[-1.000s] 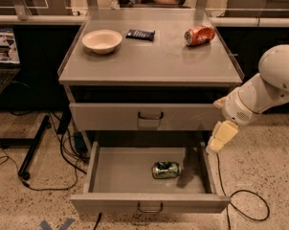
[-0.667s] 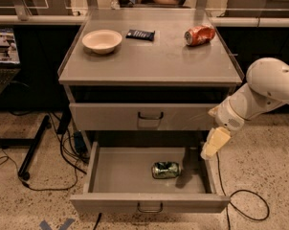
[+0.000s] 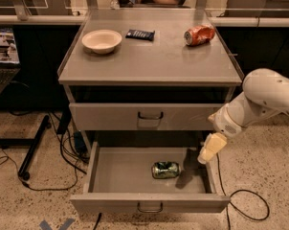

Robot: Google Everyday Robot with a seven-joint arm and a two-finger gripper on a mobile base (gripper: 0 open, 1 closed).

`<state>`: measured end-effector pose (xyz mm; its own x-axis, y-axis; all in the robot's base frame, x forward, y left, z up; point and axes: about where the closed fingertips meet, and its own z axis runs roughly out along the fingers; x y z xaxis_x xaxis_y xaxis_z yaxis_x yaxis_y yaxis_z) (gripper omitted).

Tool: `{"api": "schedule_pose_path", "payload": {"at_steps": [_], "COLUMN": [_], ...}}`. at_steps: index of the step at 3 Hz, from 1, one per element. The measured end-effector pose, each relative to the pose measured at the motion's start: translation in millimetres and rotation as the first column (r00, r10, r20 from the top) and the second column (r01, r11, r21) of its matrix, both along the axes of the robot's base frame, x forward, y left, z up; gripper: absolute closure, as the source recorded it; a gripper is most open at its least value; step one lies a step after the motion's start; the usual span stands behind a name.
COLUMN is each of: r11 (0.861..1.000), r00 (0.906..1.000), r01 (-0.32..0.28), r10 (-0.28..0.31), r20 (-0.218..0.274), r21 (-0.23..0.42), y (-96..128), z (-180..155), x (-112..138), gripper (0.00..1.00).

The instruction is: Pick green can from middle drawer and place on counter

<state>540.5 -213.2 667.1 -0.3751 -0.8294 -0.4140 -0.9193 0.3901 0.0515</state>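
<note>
Pincer [image 3: 210, 148] now lower, at right wall of middle drawer [image 3: 120, 172], opening unclear, green can [image 3: 165, 169] ungripped

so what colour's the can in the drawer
Mottled green dented can, camera view; pale gripper hangs to its right.

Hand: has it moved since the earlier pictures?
Yes. The hand has shifted left and down against the open middle drawer, nearing its right wall.

No readable text, labels or numbers.
</note>
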Motion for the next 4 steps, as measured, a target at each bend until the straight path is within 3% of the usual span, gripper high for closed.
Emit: {"api": "schedule_pose_path", "payload": {"at_steps": [2, 3, 4], "r11": [0.990, 0.985, 0.985], "r00": [0.9905, 0.9862, 0.9896], "r01": [0.137, 0.163, 0.142], "r10": [-0.137, -0.164, -0.144], "r20": [0.006, 0.025, 0.006], "r21": [0.026, 0.050, 0.095], "y": [-4.4, 3.8, 29.0], "z": [-96.4, -131.5, -177.5], "x": [5.0, 8.5, 29.9], "gripper": [0.00, 0.00, 0.00]}}
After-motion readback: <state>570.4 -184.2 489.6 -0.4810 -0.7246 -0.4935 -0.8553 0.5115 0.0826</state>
